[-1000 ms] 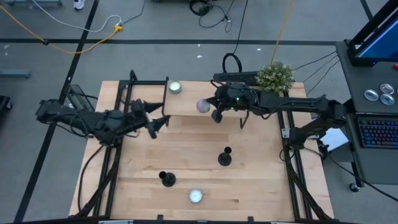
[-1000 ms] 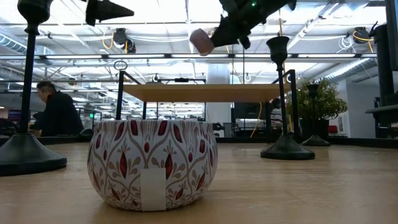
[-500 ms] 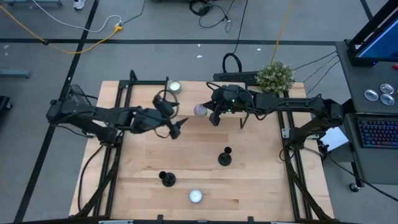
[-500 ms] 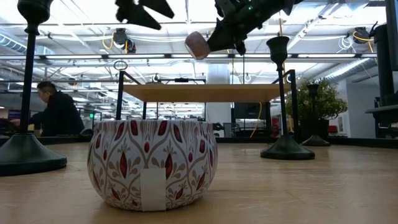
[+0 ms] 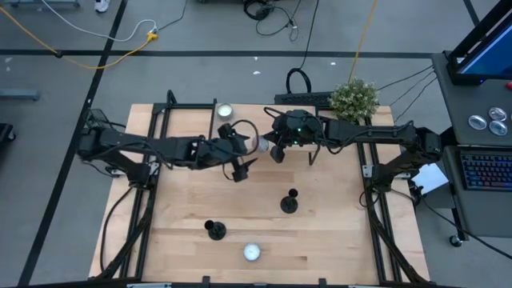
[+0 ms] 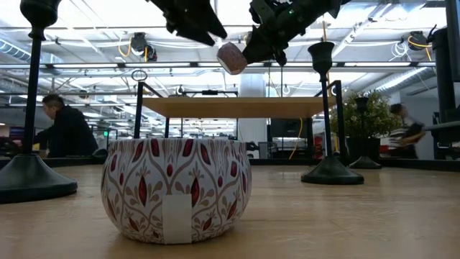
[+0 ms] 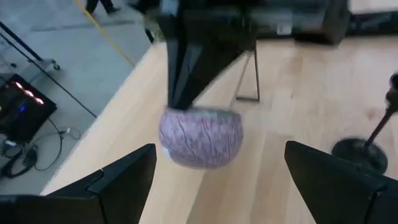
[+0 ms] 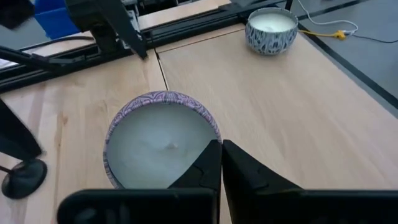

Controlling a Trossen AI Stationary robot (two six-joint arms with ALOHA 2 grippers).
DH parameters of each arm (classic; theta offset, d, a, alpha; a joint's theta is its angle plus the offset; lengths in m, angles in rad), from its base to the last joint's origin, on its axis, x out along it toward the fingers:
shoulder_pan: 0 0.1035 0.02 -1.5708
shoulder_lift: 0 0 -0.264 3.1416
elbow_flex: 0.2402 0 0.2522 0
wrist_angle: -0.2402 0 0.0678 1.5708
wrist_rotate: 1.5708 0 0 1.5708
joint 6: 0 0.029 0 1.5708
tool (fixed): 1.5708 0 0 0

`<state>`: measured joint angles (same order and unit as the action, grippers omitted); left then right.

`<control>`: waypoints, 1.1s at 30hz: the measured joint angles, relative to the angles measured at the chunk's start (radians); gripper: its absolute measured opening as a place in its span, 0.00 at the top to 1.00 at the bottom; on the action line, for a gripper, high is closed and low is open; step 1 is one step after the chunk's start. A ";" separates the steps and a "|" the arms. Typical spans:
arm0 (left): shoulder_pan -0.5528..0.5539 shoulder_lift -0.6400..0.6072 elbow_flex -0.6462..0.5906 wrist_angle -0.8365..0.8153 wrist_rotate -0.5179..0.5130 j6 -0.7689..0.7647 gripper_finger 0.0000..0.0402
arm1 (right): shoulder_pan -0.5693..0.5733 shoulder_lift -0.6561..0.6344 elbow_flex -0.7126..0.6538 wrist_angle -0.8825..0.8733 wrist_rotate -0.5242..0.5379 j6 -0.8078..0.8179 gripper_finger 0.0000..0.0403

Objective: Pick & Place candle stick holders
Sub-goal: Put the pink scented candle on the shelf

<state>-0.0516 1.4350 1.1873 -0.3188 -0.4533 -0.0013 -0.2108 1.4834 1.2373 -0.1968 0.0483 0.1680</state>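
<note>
Two black candle stick holders stand on their disc bases on the table, one [image 5: 289,202] at mid-right and one [image 5: 214,231] nearer the front. A third [image 6: 363,155] shows far off in the low view. My right gripper [image 5: 274,150] is shut on a purple candle tin [image 5: 259,144] with white wax, high above the table's far middle. My left gripper [image 5: 244,166] is open just beside that tin. In the left wrist view its fingers [image 7: 124,180] stand on either side of the tin [image 7: 200,135] without touching it. My right gripper holds the purple tin by its rim [image 8: 202,144], on the side toward the wrist. The fingers [image 8: 242,171] are closed together over the rim and hide the exact spot. The tin is lifted clear of the table and shows tilted in the low view [image 6: 231,57].
A white tin with red leaf pattern [image 5: 251,253] sits near the front edge, large in the low view [image 6: 176,191]. Another patterned tin [image 5: 225,112] sits at the far edge. A potted plant [image 5: 354,98] stands at the far right. Black frame rails [image 5: 152,144] run along both sides.
My left gripper has gone toward the table's right edge, from the left side up to the purple tin, staying open. My right gripper has kept the tin held aloft and shifted only slightly toward the left.
</note>
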 joint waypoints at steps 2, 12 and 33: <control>0.008 0.012 -0.001 0.006 0.011 0.000 0.10 | 0.000 0.000 0.000 0.000 0.000 0.000 1.00; 0.050 0.030 -0.001 0.018 0.047 0.051 0.10 | 0.000 0.000 0.000 -0.003 -0.004 0.001 1.00; 0.117 0.034 -0.002 0.032 0.150 0.083 0.10 | 0.000 0.000 0.000 -0.002 -0.024 0.024 1.00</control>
<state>0.0653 1.4689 1.1858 -0.2867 -0.3034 0.0813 -0.2108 1.4834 1.2373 -0.1989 0.0241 0.1916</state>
